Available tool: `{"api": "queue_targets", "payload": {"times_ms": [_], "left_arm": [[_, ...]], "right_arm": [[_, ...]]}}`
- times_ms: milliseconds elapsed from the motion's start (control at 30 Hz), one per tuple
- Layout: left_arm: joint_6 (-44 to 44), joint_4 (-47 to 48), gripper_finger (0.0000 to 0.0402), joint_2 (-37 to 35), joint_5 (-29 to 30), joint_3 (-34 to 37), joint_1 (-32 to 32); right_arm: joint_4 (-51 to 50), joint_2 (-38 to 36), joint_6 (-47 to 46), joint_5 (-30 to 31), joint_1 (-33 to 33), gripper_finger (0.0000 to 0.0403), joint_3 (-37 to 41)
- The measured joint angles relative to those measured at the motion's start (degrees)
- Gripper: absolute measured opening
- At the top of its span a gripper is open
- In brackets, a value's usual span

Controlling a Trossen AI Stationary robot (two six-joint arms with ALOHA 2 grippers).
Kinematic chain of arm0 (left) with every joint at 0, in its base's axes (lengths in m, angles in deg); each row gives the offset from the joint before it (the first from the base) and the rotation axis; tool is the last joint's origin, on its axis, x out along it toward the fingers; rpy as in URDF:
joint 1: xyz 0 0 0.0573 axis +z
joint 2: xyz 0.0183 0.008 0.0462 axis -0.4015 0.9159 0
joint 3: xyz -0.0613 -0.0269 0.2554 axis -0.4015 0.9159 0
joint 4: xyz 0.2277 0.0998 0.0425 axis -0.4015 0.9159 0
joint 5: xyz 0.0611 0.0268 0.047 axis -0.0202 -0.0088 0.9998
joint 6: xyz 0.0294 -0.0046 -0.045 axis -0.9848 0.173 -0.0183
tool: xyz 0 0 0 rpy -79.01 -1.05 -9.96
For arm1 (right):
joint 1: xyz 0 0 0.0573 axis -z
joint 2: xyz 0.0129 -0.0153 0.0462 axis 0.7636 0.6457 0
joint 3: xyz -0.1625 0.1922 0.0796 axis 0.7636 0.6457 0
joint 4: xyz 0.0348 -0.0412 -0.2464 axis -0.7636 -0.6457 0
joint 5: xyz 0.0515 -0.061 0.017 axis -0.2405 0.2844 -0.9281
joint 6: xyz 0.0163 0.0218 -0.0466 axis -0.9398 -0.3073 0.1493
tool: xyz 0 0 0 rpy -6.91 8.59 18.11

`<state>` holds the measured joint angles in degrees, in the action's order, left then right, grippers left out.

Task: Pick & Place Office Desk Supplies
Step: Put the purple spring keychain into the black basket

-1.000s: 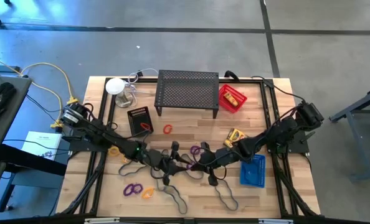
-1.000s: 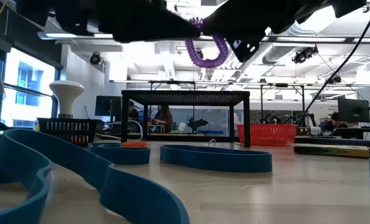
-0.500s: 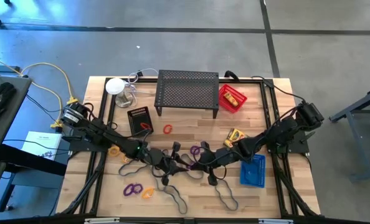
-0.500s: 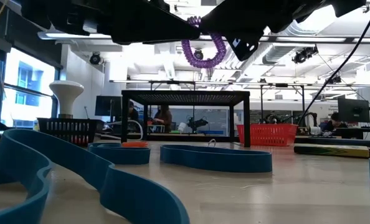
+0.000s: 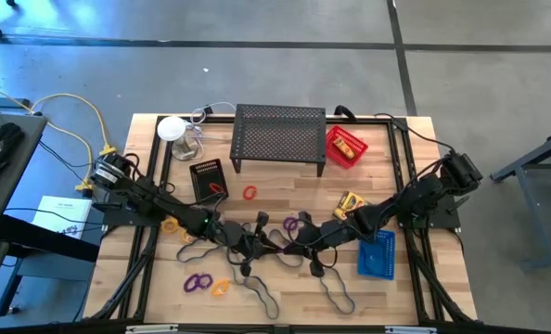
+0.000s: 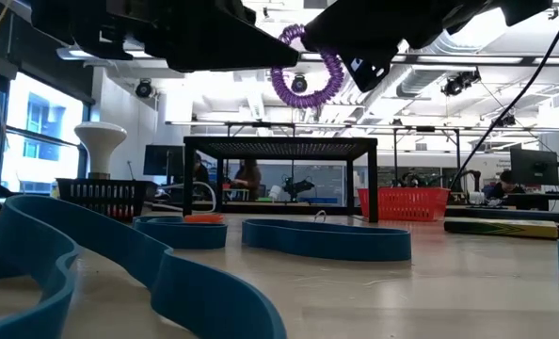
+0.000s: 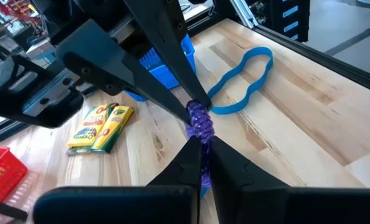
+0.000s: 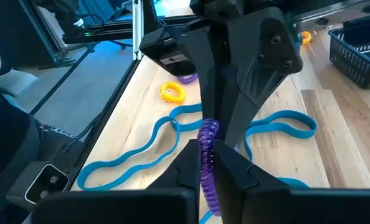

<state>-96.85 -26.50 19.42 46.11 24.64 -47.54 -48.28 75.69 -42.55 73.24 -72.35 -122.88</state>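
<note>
Left end effector (image 7: 200, 146) closed onto purple ring (image 7: 199, 121) beside right end effector (image 8: 207, 158).

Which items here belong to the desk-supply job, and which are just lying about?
Job: purple coil ring pinched by left gripper and right gripper; crayon box; blue tray; red tray; black tray.

Bystanders: perforated stand; glass object.

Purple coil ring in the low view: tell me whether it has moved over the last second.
Yes. The purple coil ring has shifted only slightly, its lower end still above the black perforated stand; left gripper and right gripper both pinch it.
</note>
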Motion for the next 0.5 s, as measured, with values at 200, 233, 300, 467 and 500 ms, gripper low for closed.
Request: {"api": "queue_targets", "payload": {"times_ms": [200,233,300,467,500], "left_arm": [[11.6,11.8,0.0006,-4.8,3.6,-0.1,-3.2],[13.1,14.2,0.0006,-6.4,4.5,-0.1,-3.7],[16.2,20.5,0.0005,-10.4,6.4,-0.2,-4.9],[29.7,40.9,0.0005,-22.9,14.5,-0.2,-6.6],[33.8,45.4,0.0005,-25.2,16.8,-0.2,-6.3]], "right_arm": [[0.0,0.0,-0.8,1.0,-1.8,0.0121,0.0],[0.0,0.0,-0.6,1.2,-2.1,0.0138,0.0],[-0.2,0.0,0.4,1.7,-2.6,0.0168,0.0],[-1.6,0.0,0.4,2.4,-3.1,0.0212,0.0],[-1.7,0.0,0.2,2.4,-3.1,0.0215,0.0]]}}
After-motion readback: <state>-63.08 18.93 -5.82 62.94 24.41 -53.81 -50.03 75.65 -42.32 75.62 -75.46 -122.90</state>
